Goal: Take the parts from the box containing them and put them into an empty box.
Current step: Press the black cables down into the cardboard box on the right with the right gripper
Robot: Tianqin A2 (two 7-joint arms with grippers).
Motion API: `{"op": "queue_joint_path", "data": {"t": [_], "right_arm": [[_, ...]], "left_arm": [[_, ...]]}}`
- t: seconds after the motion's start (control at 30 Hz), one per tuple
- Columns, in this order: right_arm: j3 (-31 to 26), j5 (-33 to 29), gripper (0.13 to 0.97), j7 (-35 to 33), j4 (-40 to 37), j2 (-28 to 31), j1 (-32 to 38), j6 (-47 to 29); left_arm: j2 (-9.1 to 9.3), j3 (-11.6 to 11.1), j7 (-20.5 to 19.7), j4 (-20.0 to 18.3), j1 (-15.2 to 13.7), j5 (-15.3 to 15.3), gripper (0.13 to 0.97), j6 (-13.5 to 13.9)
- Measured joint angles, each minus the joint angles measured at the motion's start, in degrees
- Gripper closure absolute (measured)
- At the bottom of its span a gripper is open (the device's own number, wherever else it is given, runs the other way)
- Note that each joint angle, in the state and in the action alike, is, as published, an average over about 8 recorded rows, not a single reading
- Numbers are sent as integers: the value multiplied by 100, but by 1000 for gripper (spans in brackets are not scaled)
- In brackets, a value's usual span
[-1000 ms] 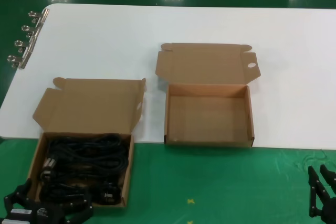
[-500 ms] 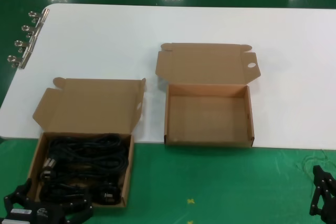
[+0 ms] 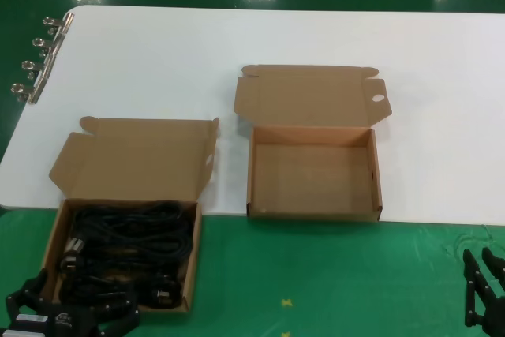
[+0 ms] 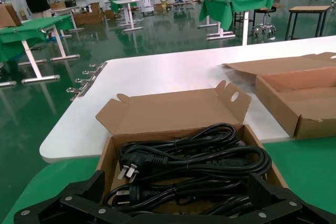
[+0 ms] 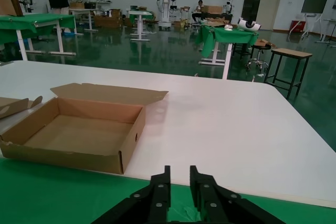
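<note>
In your head view, the box [image 3: 122, 254] at lower left holds black power cords [image 3: 126, 246]; the other box sits centre, bare inside. Your left gripper [image 3: 67, 317] hovers bottom left, right gripper [image 3: 485, 293] bottom right. The left wrist view shows metal prongs [image 4: 126, 171] and the jaws spread wide. The right wrist view shows fingers [image 5: 160, 192] nearly together.

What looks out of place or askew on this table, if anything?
The box of power cords hangs off the white table's near edge onto the green surface, while the empty box sits fully on it. Nothing is spilled or damaged.
</note>
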Motion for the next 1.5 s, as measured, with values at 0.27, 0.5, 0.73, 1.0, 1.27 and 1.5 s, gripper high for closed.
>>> {"op": "queue_joint_path", "data": {"t": [0.27, 0.5, 0.73, 1.0, 1.27, 1.5], "right_arm": [[0, 0, 828, 0, 0, 0, 0, 0], [0, 0, 709, 0, 0, 0, 0, 0], [0, -1, 562, 0, 0, 0, 0, 0], [0, -1, 423, 0, 0, 0, 0, 0], [0, -1, 276, 0, 0, 0, 0, 0], [0, -1, 194, 0, 0, 0, 0, 0]], "left_arm": [[0, 0, 0, 0, 0, 0, 132, 0], [1, -33, 24, 36, -33, -1, 132, 74], [-47, -172, 204, 258, -236, -40, 132, 465], [-263, -350, 1052, 447, -520, -61, 132, 1270], [-859, -217, 2185, 414, -870, 142, 132, 2156], [-1597, 471, 2265, 639, -1645, 933, 132, 2733]]}}
